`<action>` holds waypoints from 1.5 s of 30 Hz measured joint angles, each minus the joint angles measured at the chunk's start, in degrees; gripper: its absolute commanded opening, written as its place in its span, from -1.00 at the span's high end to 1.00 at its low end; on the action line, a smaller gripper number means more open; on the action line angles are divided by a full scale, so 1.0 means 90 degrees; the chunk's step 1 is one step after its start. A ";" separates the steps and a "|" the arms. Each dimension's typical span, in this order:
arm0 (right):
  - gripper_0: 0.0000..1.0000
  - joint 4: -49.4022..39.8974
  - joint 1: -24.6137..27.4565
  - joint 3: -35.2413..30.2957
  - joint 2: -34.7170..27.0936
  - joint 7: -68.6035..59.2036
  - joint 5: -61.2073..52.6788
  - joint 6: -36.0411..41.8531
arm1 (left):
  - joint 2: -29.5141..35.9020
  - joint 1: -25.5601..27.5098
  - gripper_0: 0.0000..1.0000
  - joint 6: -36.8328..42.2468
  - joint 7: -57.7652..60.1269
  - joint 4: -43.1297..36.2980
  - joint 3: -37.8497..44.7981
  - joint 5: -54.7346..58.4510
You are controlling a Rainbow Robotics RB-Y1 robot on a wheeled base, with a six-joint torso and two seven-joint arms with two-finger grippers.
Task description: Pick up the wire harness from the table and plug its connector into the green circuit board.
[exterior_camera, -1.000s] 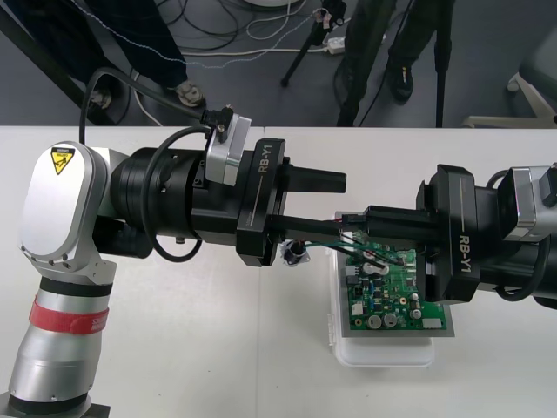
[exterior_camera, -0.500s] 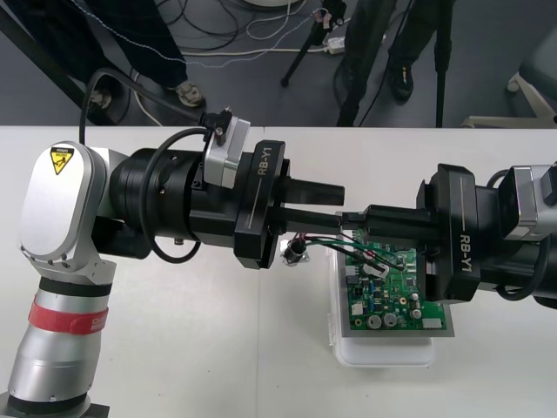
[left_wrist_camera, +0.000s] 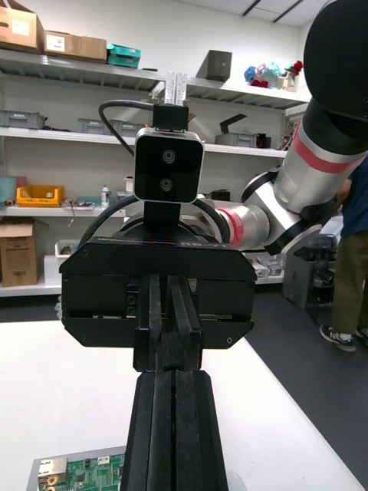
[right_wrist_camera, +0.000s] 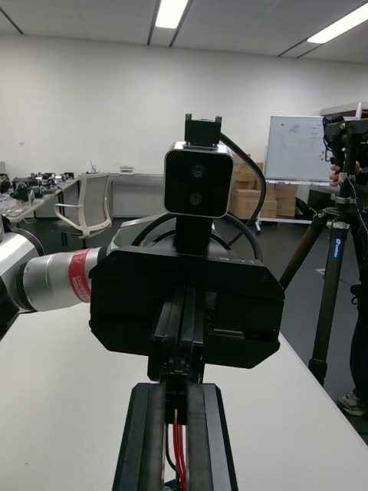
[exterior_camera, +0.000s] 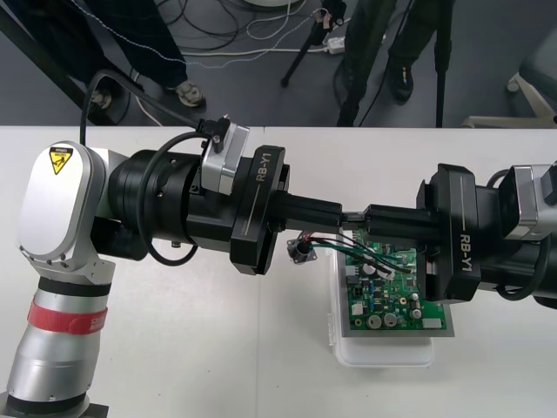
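Surroundings: green circuit board (exterior_camera: pixel 393 294) on white base (exterior_camera: pixel 383 352), lower right of centre on the table (exterior_camera: pixel 191 348).
Obstruction: both end effectors meet tip to tip above the board's upper-left corner and cover the plug end.
Harness: wire harness (exterior_camera: pixel 324 239) runs from its round socket (exterior_camera: pixel 300 250), just left of the base, rightward under the fingers.
Right arm: right end effector (exterior_camera: pixel 353 217) narrow, red and black wires (right_wrist_camera: pixel 181 449) between its 2 fingers.
Left arm: left end effector (exterior_camera: pixel 333 212) narrow, 2 fingers together; contact with the wires cannot be told.
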 measured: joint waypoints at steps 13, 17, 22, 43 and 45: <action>1.00 0.0000 0.0000 0.0001 0.0000 0.0000 -0.0073 -0.0001 | 0.0000 0.0000 1.00 0.0000 0.0000 0.0000 0.0000 0.0065; 0.21 -0.0001 0.0000 0.0002 0.0001 0.0000 -0.0083 -0.0001 | 0.0001 0.0000 1.00 0.0000 0.0000 0.0000 0.0000 0.0081; -1.00 -0.0003 0.0000 0.0002 0.0001 0.0000 -0.0242 0.0016 | 0.0047 0.0000 1.00 0.0000 0.0000 0.0002 0.0000 0.0091; -1.00 0.0176 -0.0002 -0.0081 0.0001 -0.0001 -0.0548 -0.0363 | 0.0251 0.0000 1.00 0.0000 -0.0014 0.0468 0.0308 0.0190; -1.00 0.0269 -0.0002 -0.0200 0.0001 -0.0001 -0.0543 -0.0581 | 0.0274 0.0000 1.00 -0.0001 -0.0029 0.0596 0.0392 0.0211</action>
